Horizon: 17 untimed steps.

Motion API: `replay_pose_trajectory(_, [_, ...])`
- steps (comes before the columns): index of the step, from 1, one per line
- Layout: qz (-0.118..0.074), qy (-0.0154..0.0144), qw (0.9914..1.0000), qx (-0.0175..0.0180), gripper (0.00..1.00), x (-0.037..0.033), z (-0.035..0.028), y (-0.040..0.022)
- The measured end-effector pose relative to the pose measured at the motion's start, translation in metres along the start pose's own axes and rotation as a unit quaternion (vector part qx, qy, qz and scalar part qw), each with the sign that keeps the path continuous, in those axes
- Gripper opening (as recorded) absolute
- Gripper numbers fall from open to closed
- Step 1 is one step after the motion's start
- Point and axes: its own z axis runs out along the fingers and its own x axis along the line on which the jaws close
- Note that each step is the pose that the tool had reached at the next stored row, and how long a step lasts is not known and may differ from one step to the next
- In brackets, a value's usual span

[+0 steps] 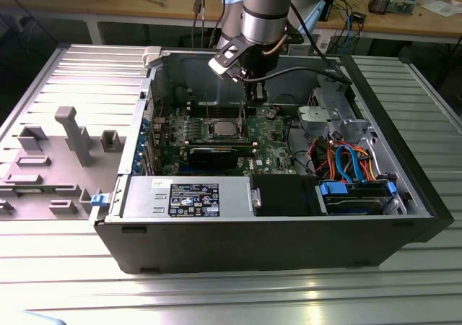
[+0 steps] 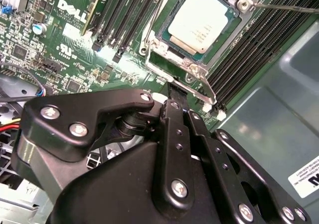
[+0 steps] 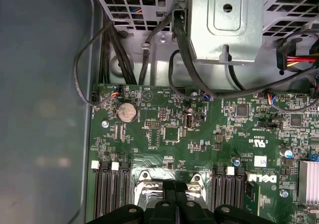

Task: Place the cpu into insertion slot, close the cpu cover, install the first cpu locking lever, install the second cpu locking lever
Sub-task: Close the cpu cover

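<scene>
The claw (image 2: 173,88) is hovering just beside the cpu cover (image 2: 169,52), pinched closed and empty; the locking lever (image 2: 289,7) is looking thin and springy, likely best pushed near its end.

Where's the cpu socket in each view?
Exterior view: cpu socket mid-board, to the exterior view's left of the gripper.
Second wrist view: socket just past the gripper's tip, the cpu seated in it.
First wrist view: its metal edge, right at the gripper's tip.
Shared landmark: the black memory slots flanking it.
</scene>
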Motion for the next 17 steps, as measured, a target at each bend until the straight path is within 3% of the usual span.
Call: replay_pose_trajectory(17, [0.000,0.0000,1.00000,0.0000,0.11,0.0009,0.0004,-0.0169])
